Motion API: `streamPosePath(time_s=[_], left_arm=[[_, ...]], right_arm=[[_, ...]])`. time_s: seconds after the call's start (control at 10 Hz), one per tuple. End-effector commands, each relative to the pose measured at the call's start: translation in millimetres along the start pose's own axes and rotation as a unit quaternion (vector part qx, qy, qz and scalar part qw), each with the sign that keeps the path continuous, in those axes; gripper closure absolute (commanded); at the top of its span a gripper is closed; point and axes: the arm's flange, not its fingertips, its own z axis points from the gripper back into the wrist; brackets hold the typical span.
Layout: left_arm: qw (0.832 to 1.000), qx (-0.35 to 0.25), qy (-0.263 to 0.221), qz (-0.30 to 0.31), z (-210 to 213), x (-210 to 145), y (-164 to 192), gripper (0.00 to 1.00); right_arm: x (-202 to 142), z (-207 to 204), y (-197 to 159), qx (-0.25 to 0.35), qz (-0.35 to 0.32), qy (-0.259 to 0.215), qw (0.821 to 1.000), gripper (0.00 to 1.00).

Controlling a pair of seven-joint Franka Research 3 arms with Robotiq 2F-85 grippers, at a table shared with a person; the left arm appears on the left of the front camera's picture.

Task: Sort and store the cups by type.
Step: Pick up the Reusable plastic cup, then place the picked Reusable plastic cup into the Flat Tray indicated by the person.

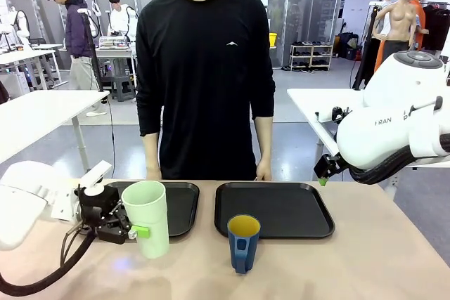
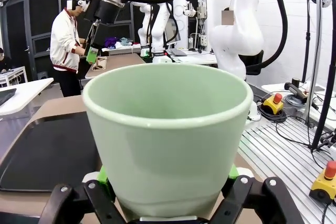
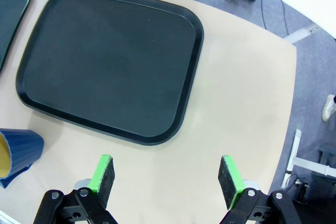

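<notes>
The upright mint tumbler (image 1: 148,217) is being clamped by the left claw (image 2: 167,174) at lower left, just before the left tray (image 1: 184,205). The blue mug (image 3: 16,150) is being shown lower-left of the right claw (image 3: 167,179), whose jaws are being held apart.

Tumbler (image 1: 149,219) left of mug (image 1: 243,242), trays (image 1: 281,209) behind both.

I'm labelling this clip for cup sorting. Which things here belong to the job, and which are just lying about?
Job: tall pale mint-green plastic tumbler, held by the left gripper; short dark blue mug with yellow inside; left black tray; right black tray.
Lying about: yellow boxes with red buttons on the metal side bench.
</notes>
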Motion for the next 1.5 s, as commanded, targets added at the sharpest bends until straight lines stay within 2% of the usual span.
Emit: streamPosePath(time_s=[0.0, 1.4], left_arm=[[1.0, 0.003, -0.003, -0.002, -1.5, -0.7, 1.0, 0.68], [1.0, 0.003, -0.003, -0.002, -1.5, -0.7, 1.0, 0.68]], right_arm=[[-0.4, 0.4, -1.3, 0.0, -0.001, -0.001, 1.0, 0.0], [-0.4, 0.4, -1.3, 0.0, -0.001, -0.001, 1.0, 0.0]])
